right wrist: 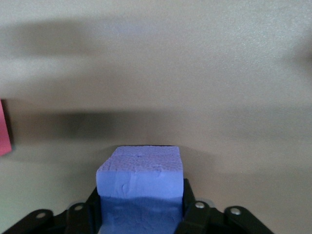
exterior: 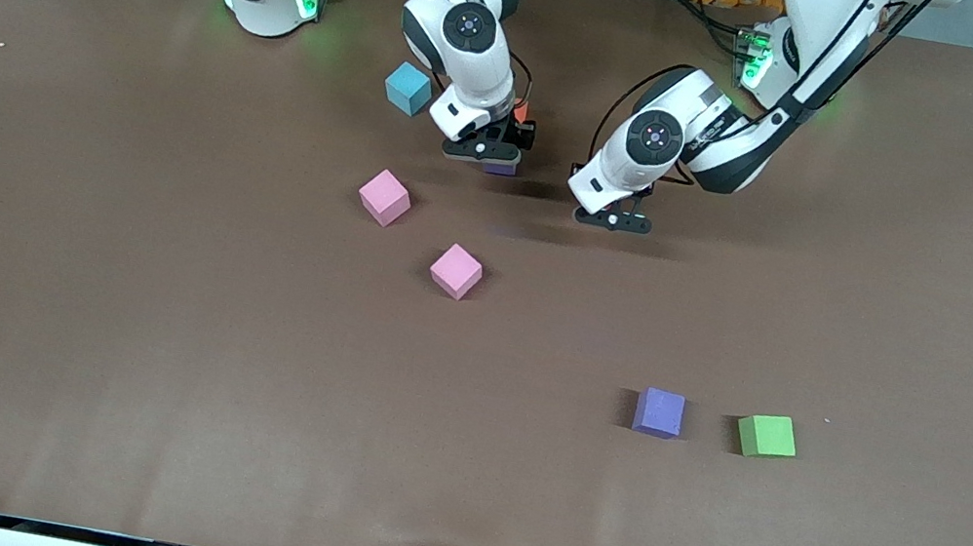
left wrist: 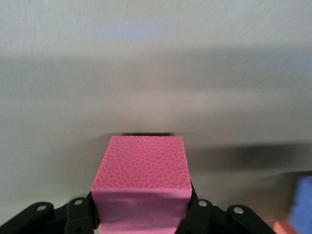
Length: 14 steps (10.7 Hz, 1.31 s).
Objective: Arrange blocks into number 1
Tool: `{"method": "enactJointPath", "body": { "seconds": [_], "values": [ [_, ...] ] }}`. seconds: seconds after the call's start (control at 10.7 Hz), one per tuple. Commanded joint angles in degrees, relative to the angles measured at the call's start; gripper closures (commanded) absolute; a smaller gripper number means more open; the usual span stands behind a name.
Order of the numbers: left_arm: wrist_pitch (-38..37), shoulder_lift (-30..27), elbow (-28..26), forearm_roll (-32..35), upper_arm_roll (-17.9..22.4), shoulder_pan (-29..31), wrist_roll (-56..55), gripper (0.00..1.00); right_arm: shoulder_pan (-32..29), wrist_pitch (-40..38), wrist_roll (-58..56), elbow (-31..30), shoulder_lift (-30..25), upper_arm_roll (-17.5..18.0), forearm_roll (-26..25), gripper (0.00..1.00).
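On the wide brown table, with metal rails and cables along the robots' edge, both big white arms reach down near the middle. The right gripper is down around a small purple block. I cannot tell if it squeezes it or has let go. The left gripper is low over the table beside it, clamped on a pink-looking block with its flat face up.

An orange block peeks out by the right gripper, and the light-blue cube sits beside that arm. The first pink block and the second pink block lie nearer the camera, both turned corner-first. The other purple block and the green cube sit nearest, side by side, apart.
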Motion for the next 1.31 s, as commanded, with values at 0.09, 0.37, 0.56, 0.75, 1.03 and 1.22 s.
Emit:
{"method": "enactJointPath", "body": {
  "seconds": [0.09,0.37,0.56,0.75,1.03,1.22],
  "values": [
    [-2.2,-2.3,4.3,-1.0,-0.2,-1.9,-2.7,1.0,-0.4,0.4,1.3,0.3,0.0,0.0,-1.1,0.0],
    [-3.7,-1.9,8.8,-1.1,-0.3,-4.0,-5.6,1.0,-7.3,-0.4,-0.4,-2.8,-5.5,3.3,-1.2,0.0],
    [-3.8,-2.0,9.8,-1.1,-0.3,-4.2,-5.5,1.0,-13.2,-4.3,-10.0,-6.0,-10.4,3.5,-1.2,0.0],
    [-3.7,-0.8,11.5,-1.0,-0.2,-4.7,-5.1,1.0,-18.2,-11.0,-16.8,-6.8,-14.4,3.5,-1.2,0.0],
    [-3.7,3.0,16.7,-0.4,0.0,-8.8,-4.7,1.0,-25.1,-12.8,-25.0,-8.0,-14.6,3.4,-1.2,0.0],
    [-3.7,6.0,20.3,-0.2,2.4,-12.3,-3.9,1.0,-31.9,-13.2,-25.9,-8.0,-14.3,3.5,-1.0,0.0]
  ]
}}
